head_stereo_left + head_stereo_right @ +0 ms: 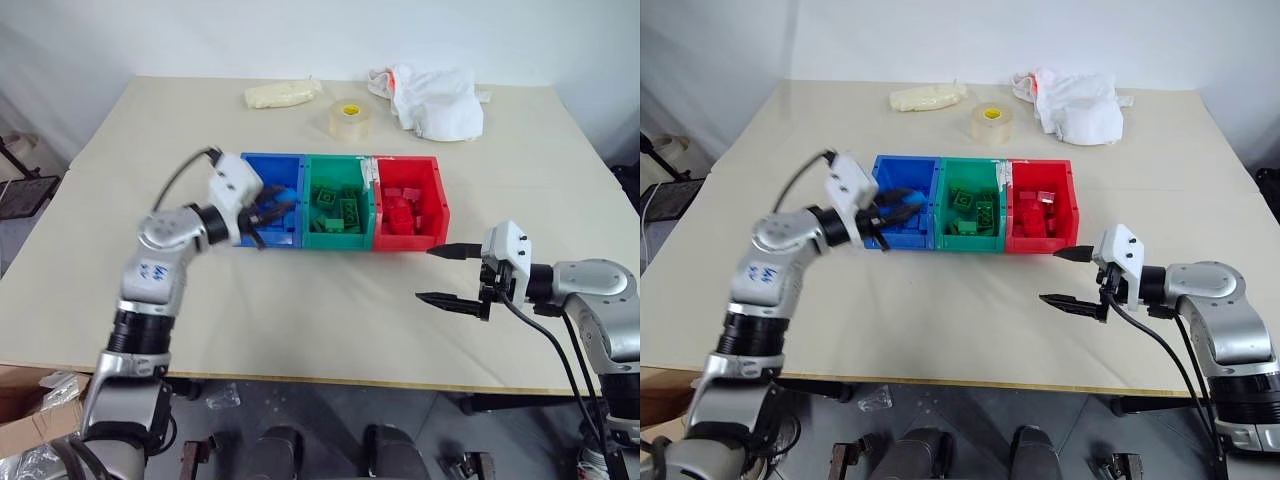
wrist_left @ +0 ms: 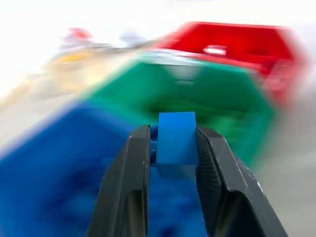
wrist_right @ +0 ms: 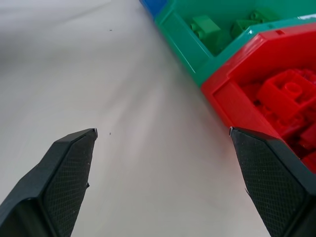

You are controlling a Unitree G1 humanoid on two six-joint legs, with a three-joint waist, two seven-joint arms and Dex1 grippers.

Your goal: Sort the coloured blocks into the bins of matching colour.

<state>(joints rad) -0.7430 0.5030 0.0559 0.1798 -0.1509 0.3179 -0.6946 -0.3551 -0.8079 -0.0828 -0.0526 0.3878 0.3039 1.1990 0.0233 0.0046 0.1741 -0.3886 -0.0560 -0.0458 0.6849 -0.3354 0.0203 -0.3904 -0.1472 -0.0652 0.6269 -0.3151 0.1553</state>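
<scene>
Blue block (image 2: 176, 137), a small plastic brick, is pinched between the two black fingers of the left gripper (image 2: 173, 148), which is clenched on it and held above the blue bin (image 1: 272, 210), with the table (image 1: 300, 320) below. That bin holds other blue bricks. Joined to it is the green bin (image 1: 338, 205), with green bricks (image 3: 206, 25) inside, and then the red bin (image 1: 408, 203), heaped with red bricks (image 3: 289, 96). The right gripper (image 1: 442, 274) hangs over bare table just in front of the red bin's near corner, fingers spread wide and holding nothing. Behind the bins lie a clear tape roll (image 1: 349, 119), a white cloth (image 1: 437, 100) and a pale yellowish bundle (image 1: 282, 94).
</scene>
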